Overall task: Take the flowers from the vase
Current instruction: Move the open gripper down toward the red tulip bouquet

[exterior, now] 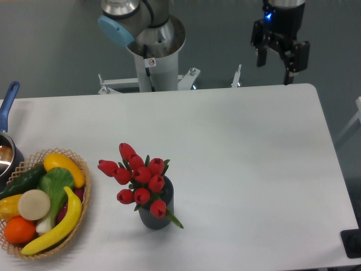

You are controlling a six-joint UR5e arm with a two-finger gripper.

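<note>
Task not begun as far as can be judged: the flowers [139, 179] stand in the vase [156, 214] at the lower centre of the frame, red buds leaning toward the left above the dark ribbed cylinder, one green leaf hanging over its right rim. The pincer [277, 61] hangs at the upper right of the frame, above the far edge of the bench [242, 158], well apart from the bunch; its two fingers stand spread with nothing between them. A basket [76, 169] of fruit and vegetables sits at the lower left, beside a blue-handled pot [7, 113] at the left edge. Remaining, by judgement: the approach, closing on the stems or buds, and the lift clear of the vase.
</note>
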